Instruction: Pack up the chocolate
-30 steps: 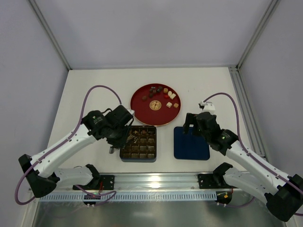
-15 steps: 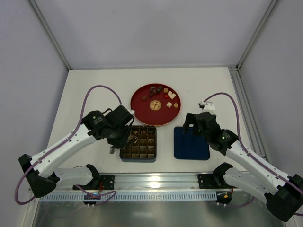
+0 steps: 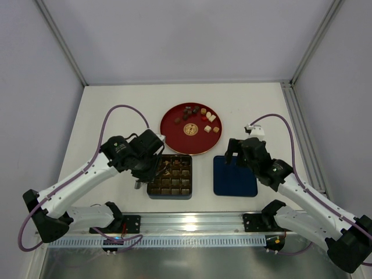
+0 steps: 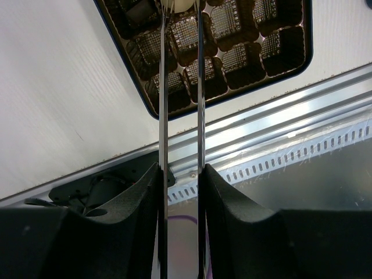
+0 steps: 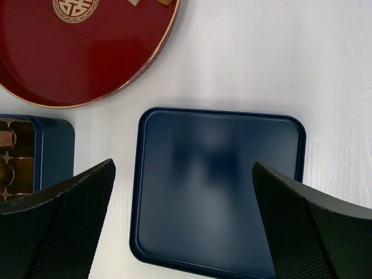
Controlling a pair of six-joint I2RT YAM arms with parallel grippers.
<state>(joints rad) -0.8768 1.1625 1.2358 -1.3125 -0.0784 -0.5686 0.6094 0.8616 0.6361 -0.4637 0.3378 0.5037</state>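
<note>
Glossy red plate (image 5: pixel 35 64) with gold-coloured rim; smooth, satin dark blue lid (image 5: pixel 215 186), faintly reflective; dimpled, shiny brown plastic-looking tray (image 4: pixel 256 43); thin, mirror-bright metal fingers (image 4: pixel 200 116) of left gripper (image 4: pixel 182 17); coarse-textured matt black pads (image 5: pixel 64 226) of right gripper (image 5: pixel 183 165); matt white table (image 4: pixel 58 104); brushed metal rail (image 4: pixel 279 116).

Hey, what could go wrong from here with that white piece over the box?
1. The white piece is pinched only at the very tips of the left claw above the box. It may slip out early, or land across a divider instead of in a cell.
2. The right claw hangs wide open low over the lid. A reach toward the plate might nudge the lid into the box.
</note>
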